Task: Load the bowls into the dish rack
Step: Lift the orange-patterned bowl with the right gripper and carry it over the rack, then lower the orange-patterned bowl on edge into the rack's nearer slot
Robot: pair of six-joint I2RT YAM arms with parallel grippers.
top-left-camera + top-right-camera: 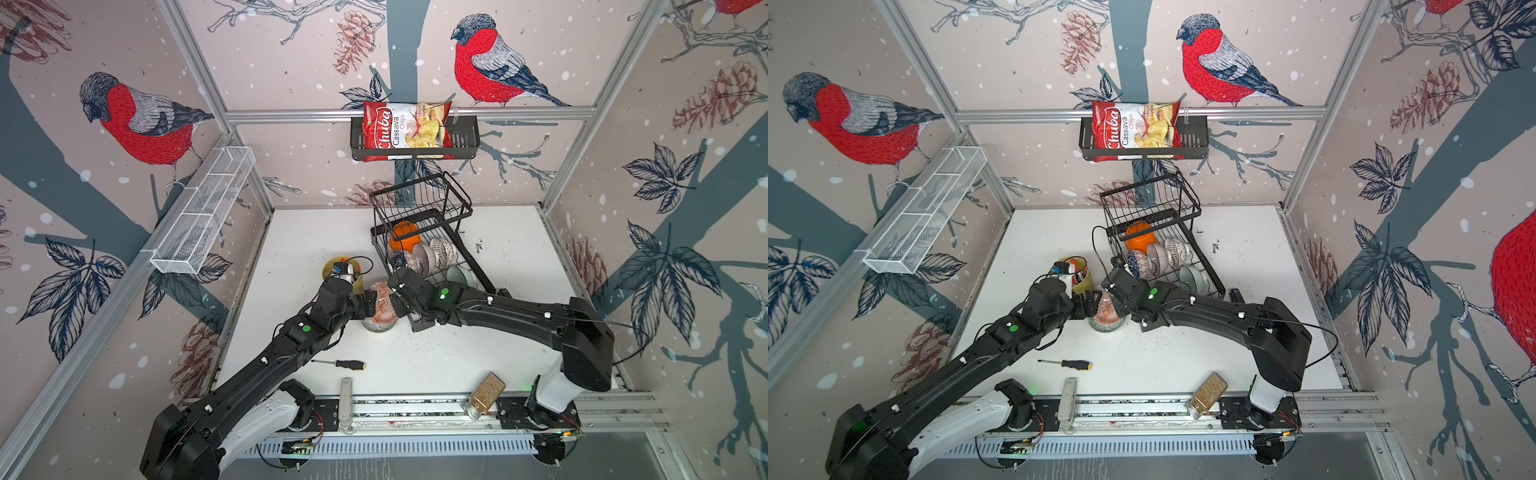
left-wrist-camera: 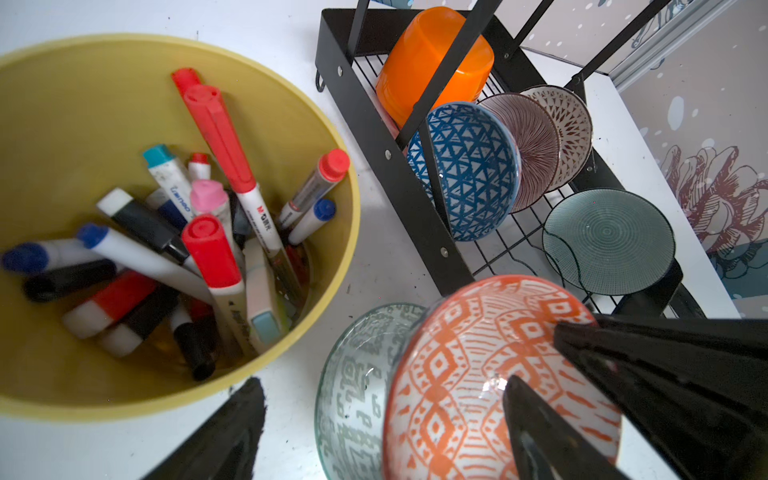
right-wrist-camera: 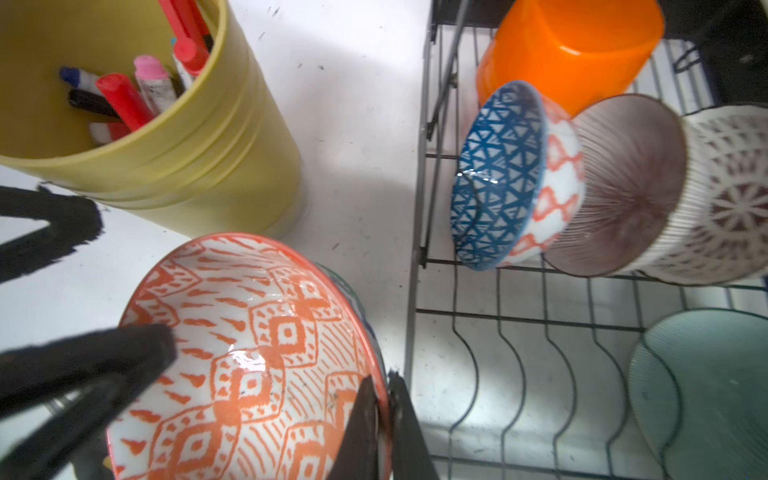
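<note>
An orange-patterned bowl point(image 3: 257, 353) is held up tilted above a pale green patterned bowl point(image 2: 353, 386) on the table, just left of the dish rack point(image 1: 419, 199). My right gripper point(image 3: 384, 415) is shut on the orange-patterned bowl's rim nearest the rack. My left gripper point(image 2: 386, 432) is open and straddles the bowl's other side, one finger inside it and one outside. In the rack's lower tray lean an orange plastic bowl point(image 1: 403, 237), a blue-red bowl point(image 2: 465, 170), a pink-striped bowl point(image 2: 528, 141), a lattice bowl point(image 2: 569, 124) and a teal bowl point(image 2: 606, 241).
A yellow cup of markers point(image 1: 343, 270) stands close behind my left gripper. A screwdriver point(image 1: 340, 364), a white bar point(image 1: 346, 399) and a jar of grains point(image 1: 486, 392) lie near the front edge. A wall basket with a chips bag point(image 1: 415, 137) hangs behind; a white mesh shelf point(image 1: 203, 212) hangs on the left wall.
</note>
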